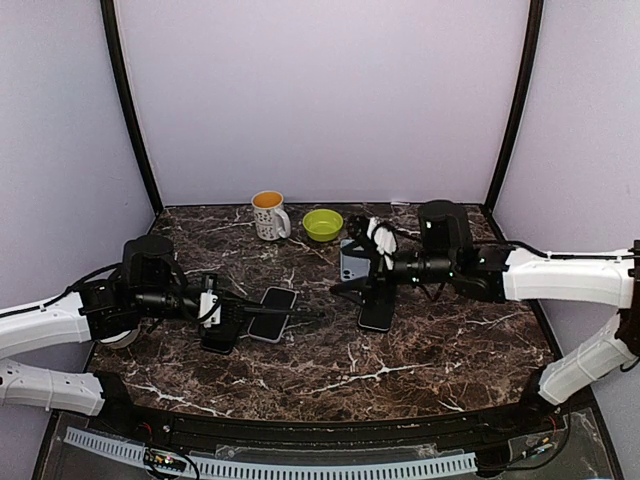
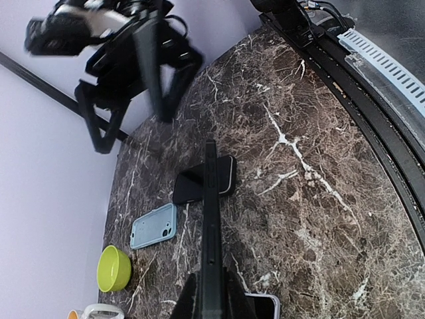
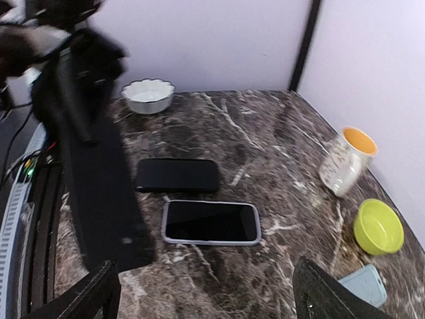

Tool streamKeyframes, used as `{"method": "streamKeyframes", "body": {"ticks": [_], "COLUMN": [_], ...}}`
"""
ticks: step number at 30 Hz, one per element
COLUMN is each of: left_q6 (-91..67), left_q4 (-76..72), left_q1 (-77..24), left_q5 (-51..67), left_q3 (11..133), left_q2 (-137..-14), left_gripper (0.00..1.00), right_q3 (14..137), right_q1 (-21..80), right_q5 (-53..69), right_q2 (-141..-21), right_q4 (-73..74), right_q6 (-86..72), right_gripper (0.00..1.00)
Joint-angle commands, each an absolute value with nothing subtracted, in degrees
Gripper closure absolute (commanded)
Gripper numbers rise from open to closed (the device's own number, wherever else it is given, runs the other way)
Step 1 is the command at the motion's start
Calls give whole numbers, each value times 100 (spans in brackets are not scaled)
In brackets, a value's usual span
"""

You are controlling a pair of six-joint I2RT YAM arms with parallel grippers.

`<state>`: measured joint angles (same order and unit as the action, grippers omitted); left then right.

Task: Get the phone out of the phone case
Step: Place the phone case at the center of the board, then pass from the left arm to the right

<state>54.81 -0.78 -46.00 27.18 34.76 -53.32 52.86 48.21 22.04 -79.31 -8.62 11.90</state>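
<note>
My left gripper (image 1: 225,308) (image 2: 211,286) is shut on a thin black phone case (image 2: 211,219), held edge-on above the table and pointing toward the right arm. In the right wrist view the case (image 3: 99,199) is a broad dark slab at the left. A bare black phone (image 1: 377,312) with a pale rim lies flat on the marble, partly behind the case in the left wrist view (image 2: 189,187). My right gripper (image 1: 352,272) (image 3: 204,266) hangs open just above and behind the phone, holding nothing.
A second phone in a grey case (image 1: 273,313) (image 3: 211,221) and a black slab (image 1: 218,340) (image 3: 177,175) lie below the held case. A light blue case (image 1: 352,262) (image 2: 154,226), green bowl (image 1: 322,224), mug (image 1: 268,214) and white bowl (image 3: 149,95) stand around.
</note>
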Motion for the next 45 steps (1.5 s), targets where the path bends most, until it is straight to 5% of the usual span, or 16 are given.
{"method": "streamKeyframes", "body": {"ticks": [1,15,32,45], "left_q6": [5384,5335,5352,5335], "left_q4": [-416,-419,-453,-483], "left_q1": [-4588,-4583,-4586,-4587], "left_q5": [2851,2844,2687,2654], "left_q3": [3690,3701,3683,3674], "left_q2": [-5329,-5348,-5335,-5329], "left_gripper": [100,100,100,100], "right_q3": [4629,4635,4556,4561], "right_q1": [5445,6477,6714,6806], "right_q5": [1991,865,506,233], "right_q2": [-7432,-7953,-8417,-8611], "right_q4": [-1896,-2111,-2546,-2643], "right_q6": [2800,3752,3833,3867], "right_gripper": [8,18,70,86]}}
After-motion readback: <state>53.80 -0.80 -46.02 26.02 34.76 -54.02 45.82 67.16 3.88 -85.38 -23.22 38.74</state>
